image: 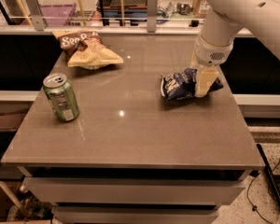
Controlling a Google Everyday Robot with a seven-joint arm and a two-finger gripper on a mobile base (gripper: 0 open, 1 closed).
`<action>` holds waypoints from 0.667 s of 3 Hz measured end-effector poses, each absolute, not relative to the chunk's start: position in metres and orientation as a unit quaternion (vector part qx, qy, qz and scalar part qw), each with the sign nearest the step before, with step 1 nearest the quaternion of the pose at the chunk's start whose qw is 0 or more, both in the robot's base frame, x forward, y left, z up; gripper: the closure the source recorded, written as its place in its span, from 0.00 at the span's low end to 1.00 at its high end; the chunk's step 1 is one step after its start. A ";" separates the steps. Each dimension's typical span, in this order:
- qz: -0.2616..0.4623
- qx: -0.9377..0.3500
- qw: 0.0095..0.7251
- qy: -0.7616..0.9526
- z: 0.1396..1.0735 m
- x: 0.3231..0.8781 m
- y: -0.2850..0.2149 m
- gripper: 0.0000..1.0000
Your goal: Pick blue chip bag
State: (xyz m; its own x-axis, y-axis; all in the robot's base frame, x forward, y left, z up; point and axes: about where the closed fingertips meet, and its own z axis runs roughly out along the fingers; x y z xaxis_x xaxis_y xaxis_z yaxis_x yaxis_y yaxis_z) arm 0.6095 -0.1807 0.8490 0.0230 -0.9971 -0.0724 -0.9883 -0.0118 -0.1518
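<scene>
A grey-brown table (130, 139) fills the middle of the frame, with pale drawer fronts (121, 190) below its near edge. At middle left a green can (60, 97) stands upright, well apart from everything else on the top. Right of centre lies the blue chip bag (178, 85), crumpled, flat on the table near its right edge. The gripper (203, 84) is down at the bag's right end, its cream tip covering part of the foil and touching it. Whether the claw has clamped on the bag or stands apart around it cannot be told from this side. The white arm (233, 8) runs from there to the upper right corner. At upper left, near the far edge, lies a brown-and-tan chip bag (86, 48) with white script. Behind the table runs a metal rail (151, 6) with blurred clutter beyond.
</scene>
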 end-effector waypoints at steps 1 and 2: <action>-0.028 -0.711 0.081 0.698 0.847 0.611 -0.180 0.64; -0.028 -0.711 0.082 0.698 0.846 0.612 -0.179 0.87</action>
